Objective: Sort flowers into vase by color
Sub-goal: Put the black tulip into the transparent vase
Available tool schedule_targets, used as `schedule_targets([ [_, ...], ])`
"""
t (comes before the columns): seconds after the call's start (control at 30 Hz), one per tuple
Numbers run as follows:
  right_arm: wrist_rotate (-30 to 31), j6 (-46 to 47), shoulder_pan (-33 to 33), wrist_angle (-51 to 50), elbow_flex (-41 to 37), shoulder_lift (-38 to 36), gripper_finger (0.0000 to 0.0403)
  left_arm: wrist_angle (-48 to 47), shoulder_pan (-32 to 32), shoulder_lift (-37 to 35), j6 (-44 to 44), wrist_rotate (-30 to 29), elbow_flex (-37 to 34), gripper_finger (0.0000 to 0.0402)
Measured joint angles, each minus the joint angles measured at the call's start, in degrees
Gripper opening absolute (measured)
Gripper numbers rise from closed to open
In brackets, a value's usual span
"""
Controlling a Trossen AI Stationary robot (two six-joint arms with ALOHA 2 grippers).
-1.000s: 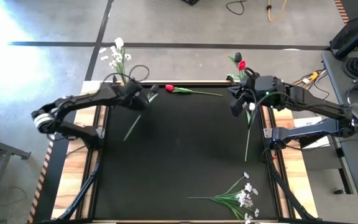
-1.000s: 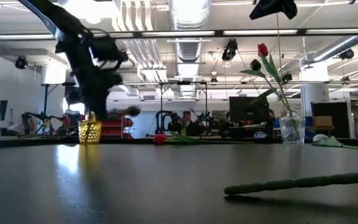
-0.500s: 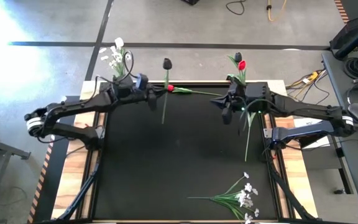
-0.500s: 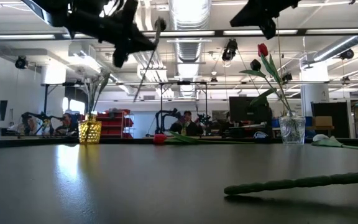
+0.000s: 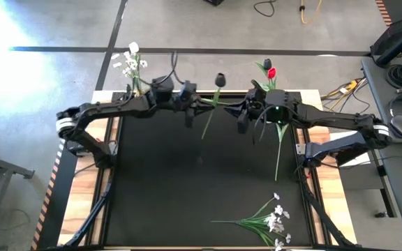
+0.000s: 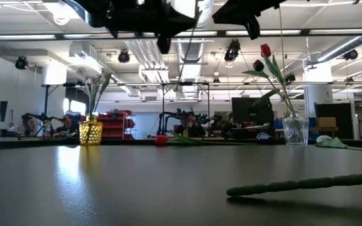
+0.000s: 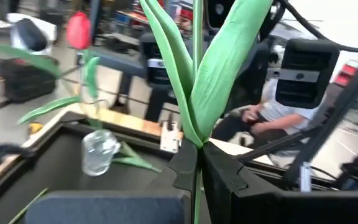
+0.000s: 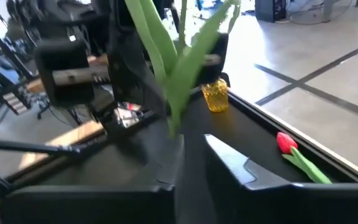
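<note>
My left gripper point(image 5: 204, 108), high over the table's far middle, is shut on a dark tulip point(image 5: 220, 79) with long green leaves point(image 7: 216, 68). My right gripper point(image 5: 243, 115) faces it from the right, a little apart, its fingers point(image 8: 229, 163) slightly open and holding nothing. A gold vase point(image 6: 90, 132) with white flowers point(image 5: 131, 63) stands at the far left. At the far right a clear vase point(image 6: 295, 130) holds a red and a dark tulip point(image 5: 269, 70). A red tulip point(image 8: 286, 143) lies along the far edge. My left gripper pinches the dark tulip's stem point(image 7: 197, 180) between its two fingers, just below where the leaves branch off. The fingers are level, point toward the table's right and lie across the stem. The tulip is lifted clear, its head up and leaning toward the far edge.
A long green stem point(image 5: 279, 150) lies on the black mat at the right. A spray of small white blossoms point(image 5: 271, 219) lies near the front right corner. Wooden side rails point(image 5: 82, 202) flank the mat. People sit in the room beyond the table.
My left gripper has risen and gone toward the table's right along the far edge, turning level. The dark tulip went with it and now stands head up instead of slanting down toward the mat. My right gripper has moved toward the table's left, nearer the tulip.
</note>
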Motion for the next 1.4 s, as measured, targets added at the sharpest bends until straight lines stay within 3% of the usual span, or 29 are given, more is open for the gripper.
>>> schedule_targets([
  [0.27,1.72,1.0,0.0,-0.42,4.88,1.27,0.0139,0.24,-0.69,6.31,1.55,6.54,7.47,0.0],
  [0.47,1.76,0.95,0.0,-0.27,6.24,1.31,0.0154,0.66,-1.04,7.55,1.94,8.07,9.71,0.0],
  [0.67,1.74,-0.06,0.0,-0.34,6.21,1.38,0.0125,0.76,-1.08,7.53,1.57,8.48,9.72,0.0],
  [0.9,1.14,-3.03,0.06,-0.31,6.13,1.33,0.0021,0.45,-1.11,7.53,0.53,8.59,9.68,0.0005],
  [1.17,2.37,-6.76,-0.01,-2.16,6.83,-1.34,0.0014,-4.93,-1.08,7.49,-0.03,4.88,9.61,0.0069],
  [1.4,12.59,-9.93,0.0,-11.29,6.83,-8.53,0.0013,-5.76,-0.69,7.49,1.45,4.72,9.59,0.013],
])
